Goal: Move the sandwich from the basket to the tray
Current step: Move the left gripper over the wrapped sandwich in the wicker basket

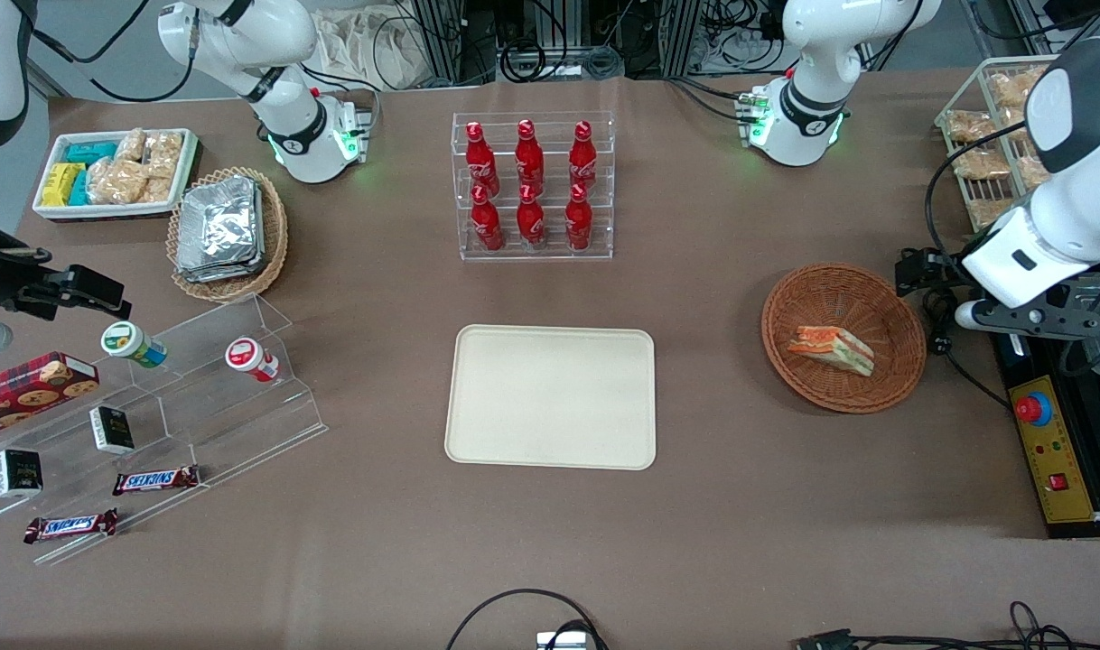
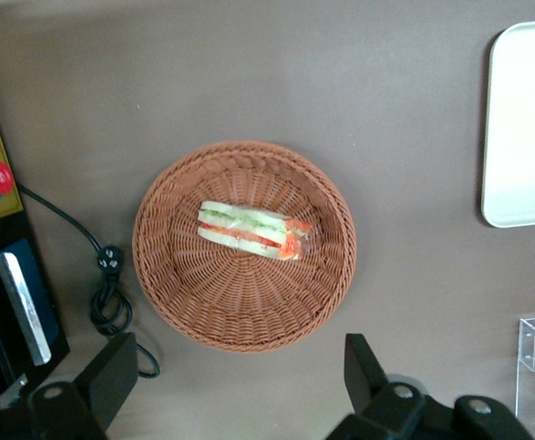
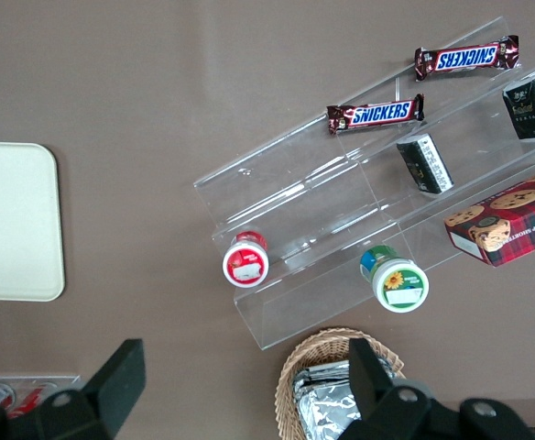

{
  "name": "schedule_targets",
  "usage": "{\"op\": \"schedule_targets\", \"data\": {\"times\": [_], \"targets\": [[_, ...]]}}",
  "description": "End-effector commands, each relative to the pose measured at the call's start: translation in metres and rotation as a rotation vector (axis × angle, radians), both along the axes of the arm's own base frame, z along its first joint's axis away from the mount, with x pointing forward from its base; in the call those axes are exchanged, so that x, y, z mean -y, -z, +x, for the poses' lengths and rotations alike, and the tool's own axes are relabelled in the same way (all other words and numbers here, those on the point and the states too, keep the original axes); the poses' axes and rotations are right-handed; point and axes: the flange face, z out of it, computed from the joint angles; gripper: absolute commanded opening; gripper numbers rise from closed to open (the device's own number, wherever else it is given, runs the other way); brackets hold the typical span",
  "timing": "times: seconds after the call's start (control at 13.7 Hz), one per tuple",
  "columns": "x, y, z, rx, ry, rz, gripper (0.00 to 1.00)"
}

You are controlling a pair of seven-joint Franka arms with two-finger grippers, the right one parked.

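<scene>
The sandwich (image 1: 831,349) (image 2: 252,229), a white-bread wedge with orange and green filling, lies in the round reddish-brown wicker basket (image 1: 843,402) (image 2: 240,330) toward the working arm's end of the table. My left gripper (image 1: 1020,323) (image 2: 240,385) hovers above the table just outside the basket's rim, beside it on the table-edge side. It is open, with nothing between its black fingers (image 2: 112,371). The cream tray (image 1: 551,397) (image 2: 524,128) lies flat at mid-table with nothing on it.
A clear rack of red bottles (image 1: 532,185) stands farther from the front camera than the tray. A yellow control box with a red button (image 1: 1051,442) and a coiled black cable (image 2: 107,293) lie beside the basket. A wire basket of bagged snacks (image 1: 988,135) sits near the arm's base.
</scene>
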Motion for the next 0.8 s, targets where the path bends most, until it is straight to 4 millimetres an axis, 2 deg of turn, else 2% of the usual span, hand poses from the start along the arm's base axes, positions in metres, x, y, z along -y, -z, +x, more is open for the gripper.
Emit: {"op": "schedule_targets", "data": {"times": [0.0,0.15,0.29,0.37,0.51,0.59,0.73], "targets": [[0.002,-0.011,0.015,-0.021,0.002,-0.028,1.00],[0.002,-0.009,0.023,-0.024,0.009,-0.021,1.00],[0.002,0.003,0.030,-0.042,0.017,0.018,1.00],[-0.005,0.016,0.028,-0.064,-0.029,0.023,1.00],[-0.006,0.026,0.017,-0.078,-0.090,-0.021,1.00],[-0.011,0.035,0.014,-0.087,-0.162,-0.029,1.00],[-0.021,0.056,0.004,-0.067,-0.422,-0.006,1.00]]}}
